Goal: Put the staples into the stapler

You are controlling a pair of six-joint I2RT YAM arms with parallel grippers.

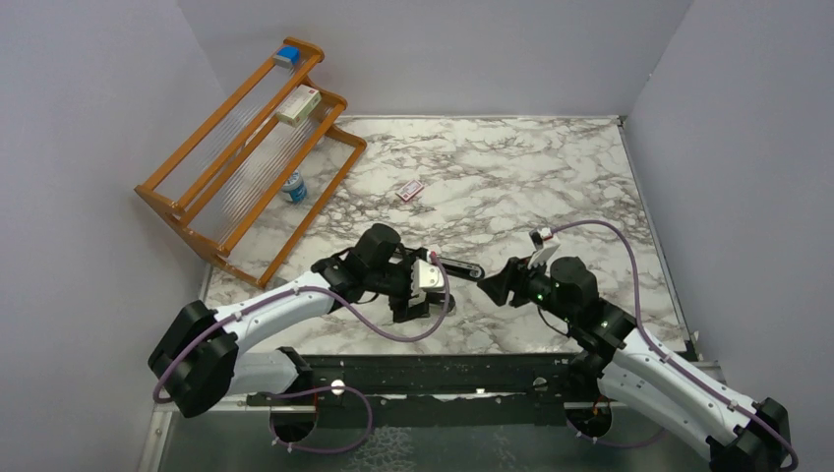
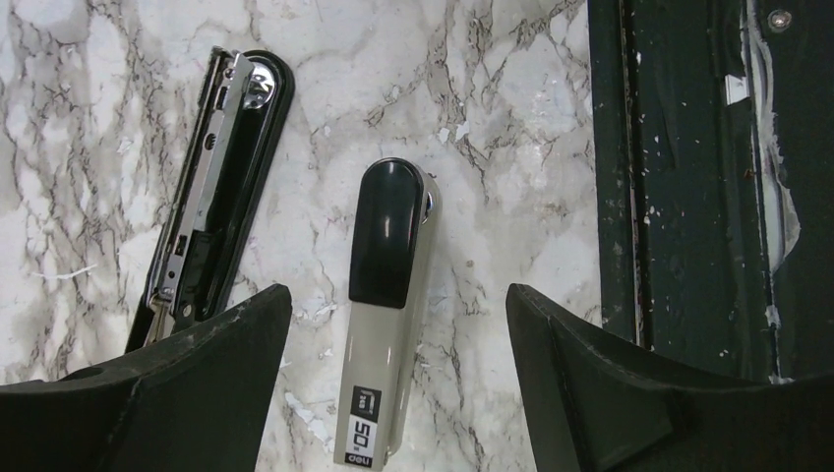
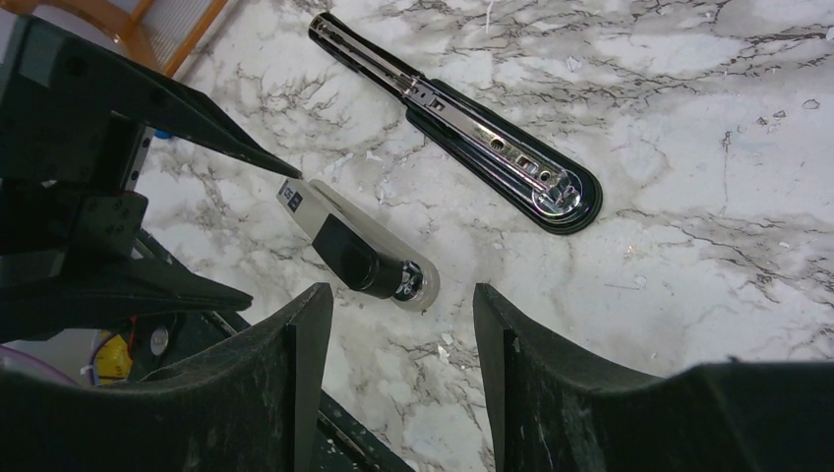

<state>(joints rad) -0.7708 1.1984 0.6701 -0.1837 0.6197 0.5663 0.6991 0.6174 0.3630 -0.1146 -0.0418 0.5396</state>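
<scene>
Your stapler [image 2: 221,187] lies opened on the desk [image 1: 551,167], silver rail up, just beside the grey tool [image 2: 384,393]. Your left hand [image 2: 395,295] hangs released, its fingers either side of that grey tool. Your right hand [image 3: 400,295] is released and empty. The stapler looks stiff, and its glossy base likely skates on marble, so pin it by the black sides, off the rail. The staples packet [image 1: 410,191] sits well apart, farther back. It is probably light and its strips snap easily, so pinch the long edges gently.
</scene>
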